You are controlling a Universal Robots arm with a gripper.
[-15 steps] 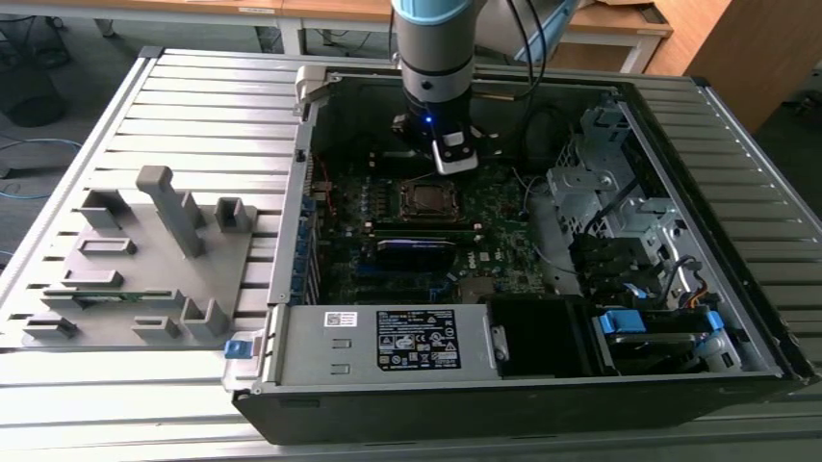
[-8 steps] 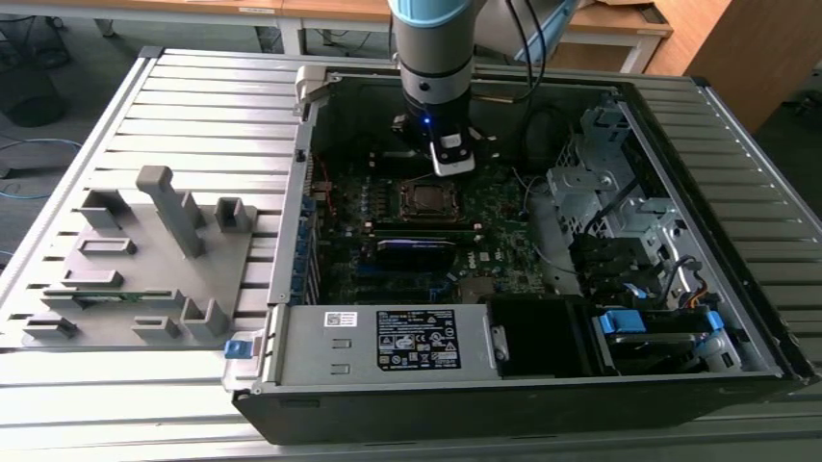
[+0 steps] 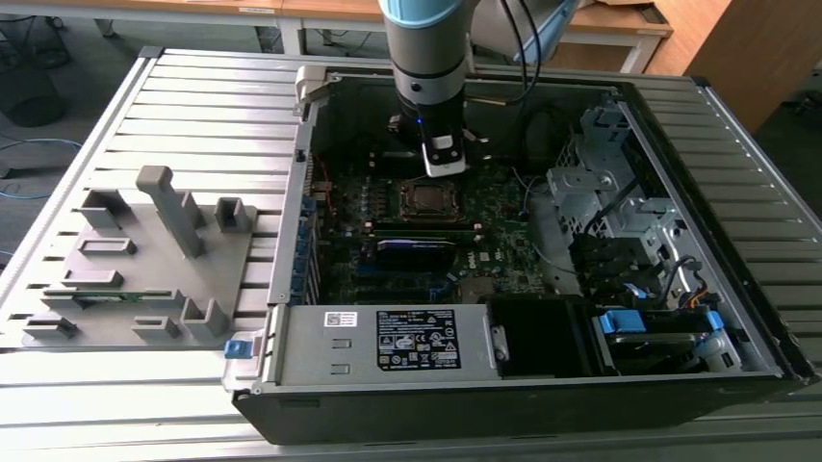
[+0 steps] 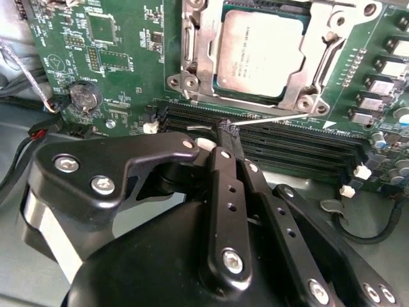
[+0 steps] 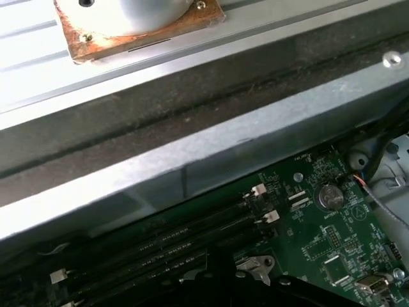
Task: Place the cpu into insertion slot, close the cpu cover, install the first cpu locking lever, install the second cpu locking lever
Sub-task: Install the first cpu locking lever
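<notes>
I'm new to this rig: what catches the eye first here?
The arm reaches into the open computer case in the exterior view. In the second wrist view, the silvery cpu sits framed by the cpu cover, with the shut gripper at a thin wire locking lever beside it.

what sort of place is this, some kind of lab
Probably a robotics lab or test workshop: an opened computer case lies on a slatted metal table, a robot arm reaches into it, and wooden desks stand behind.

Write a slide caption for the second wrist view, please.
Robot hand pinching a thin metal lever beside the chip seated under its closed metal cover.
</notes>
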